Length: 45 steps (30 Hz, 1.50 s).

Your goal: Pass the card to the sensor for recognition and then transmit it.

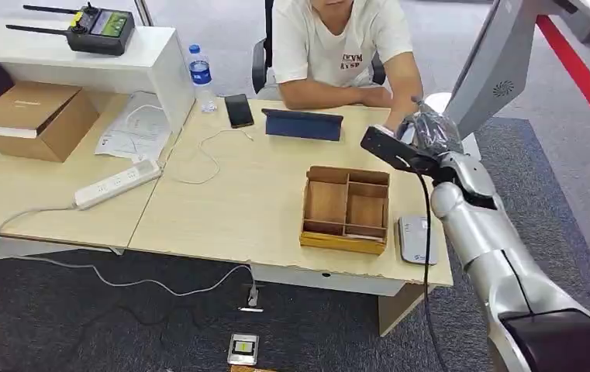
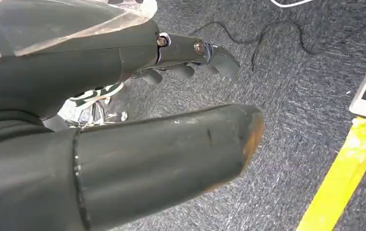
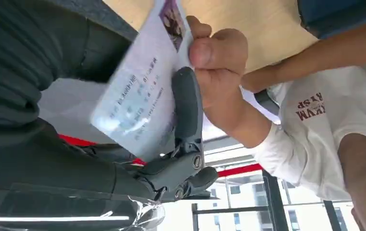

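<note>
**What the views leave unclear**

The card (image 3: pixel 137 96) is motion-blurred in the right wrist view; its print cannot be read, and one end is lost behind the right hand (image 3: pixel 123 159). The person's hand (image 3: pixel 217 72) covers the card's other corner. In the head view the right hand (image 1: pixel 427 136) hides the card partly. The person (image 1: pixel 338 46) is cut off at the far edge. The small device (image 1: pixel 243 349) on the floor is too small to identify.

Office: desks (image 1: pixel 260 209), carpet (image 1: pixel 59 325), power strip (image 1: pixel 117 184).
</note>
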{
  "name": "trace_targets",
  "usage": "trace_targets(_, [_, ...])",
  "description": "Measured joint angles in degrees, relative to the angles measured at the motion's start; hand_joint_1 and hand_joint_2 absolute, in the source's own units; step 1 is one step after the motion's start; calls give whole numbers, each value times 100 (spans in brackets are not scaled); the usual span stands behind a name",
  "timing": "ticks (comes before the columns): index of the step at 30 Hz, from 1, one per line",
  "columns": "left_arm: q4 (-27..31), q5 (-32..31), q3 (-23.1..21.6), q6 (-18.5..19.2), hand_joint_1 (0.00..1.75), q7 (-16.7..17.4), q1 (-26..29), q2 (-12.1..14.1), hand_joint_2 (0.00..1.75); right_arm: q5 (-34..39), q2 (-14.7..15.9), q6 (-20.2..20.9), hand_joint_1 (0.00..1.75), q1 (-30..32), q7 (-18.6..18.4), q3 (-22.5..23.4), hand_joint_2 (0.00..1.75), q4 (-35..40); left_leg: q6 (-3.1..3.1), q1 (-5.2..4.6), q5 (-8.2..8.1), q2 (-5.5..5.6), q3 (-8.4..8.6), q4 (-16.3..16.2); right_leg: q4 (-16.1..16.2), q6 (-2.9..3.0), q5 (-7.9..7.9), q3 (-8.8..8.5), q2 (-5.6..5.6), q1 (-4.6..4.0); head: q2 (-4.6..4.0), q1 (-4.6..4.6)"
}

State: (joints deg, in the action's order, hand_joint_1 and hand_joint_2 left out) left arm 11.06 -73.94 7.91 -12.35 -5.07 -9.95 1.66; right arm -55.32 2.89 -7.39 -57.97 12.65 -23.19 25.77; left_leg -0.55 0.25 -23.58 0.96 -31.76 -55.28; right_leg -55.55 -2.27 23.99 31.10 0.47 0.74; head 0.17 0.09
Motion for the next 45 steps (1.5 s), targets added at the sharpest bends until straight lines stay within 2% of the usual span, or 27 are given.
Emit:
trace_targets(8, [0,90,-4,-35,0,20,23,-2,0,109,-37,-184,0,-45,26,-9,175,-79,1,1,0,0,0,0,0,1,0,0,0,-2,0,0])
trace_targets(21, [-2,99,-7,-50,0,22,29,-2,0,113,-55,-186,0,-97,35,-9,175,-136,0,1,0,0,0,0,0,1,0,0,0,-1,0,0])
trace_targets(24, [-2,136,-7,-68,0,22,32,-2,0,357,-53,-181,0,-104,88,-7,175,-136,0,1,0,0,0,0,0,1,-1,1,0,-1,0,0])
trace_targets(25, [-2,160,-7,-74,0,22,34,-2,0,587,-53,-52,0,-119,127,18,175,-136,0,1,0,0,1,0,0,1,-1,1,0,-1,0,0])
trace_targets(26, [-2,182,-7,-94,0,22,39,-2,0,1175,-53,278,0,-142,168,85,175,-133,0,0,0,-1,1,0,0,1,-1,1,0,-1,0,0])
trace_targets(28, [-2,236,-7,-118,0,22,59,-2,0,2664,-42,1366,0,-194,197,353,175,-96,0,1,1,0,2,-1,0,1,-1,2,0,-1,0,0])
trace_targets(30, [-2,280,-7,-129,0,22,92,0,0,3688,-13,2084,0,-214,107,639,175,7,0,0,1,0,0,-1,0,1,-1,3,0,-1,0,0])
trace_targets(33, [-2,337,-7,-168,0,22,117,2,0,4580,17,2547,0,-282,-44,918,175,155,0,1,1,-1,-1,-1,0,1,-1,3,0,-1,0,0])
trace_targets(34, [-2,385,-9,-192,0,18,131,9,0,5038,98,2682,0,-256,-266,1003,175,344,0,1,0,-1,-2,-2,0,1,-1,4,0,-1,0,2])
trace_targets(37, [-4,536,-9,-313,0,-4,211,28,0,6638,254,2704,0,-146,-823,1167,175,962,0,1,0,-1,0,-2,2,0,0,7,0,2,2,-4])
trace_targets(39, [-4,623,-9,-397,0,-17,270,63,0,7363,475,2557,0,39,-1198,1172,175,1490,-1,2,0,-1,1,-3,5,0,0,3,-1,1,0,2])
trace_targets(42, [-7,641,-9,-420,0,-7,316,98,0,7803,754,2341,0,442,-1513,1209,175,2256,-4,1,-3,0,1,-3,5,0,0,3,0,1,2,-2])
trace_targets(45, [-7,662,-9,-435,0,22,320,114,0,7868,979,2210,0,964,-1622,1220,175,2971,-4,1,-3,1,1,-2,5,0,0,1,0,1,2,2])
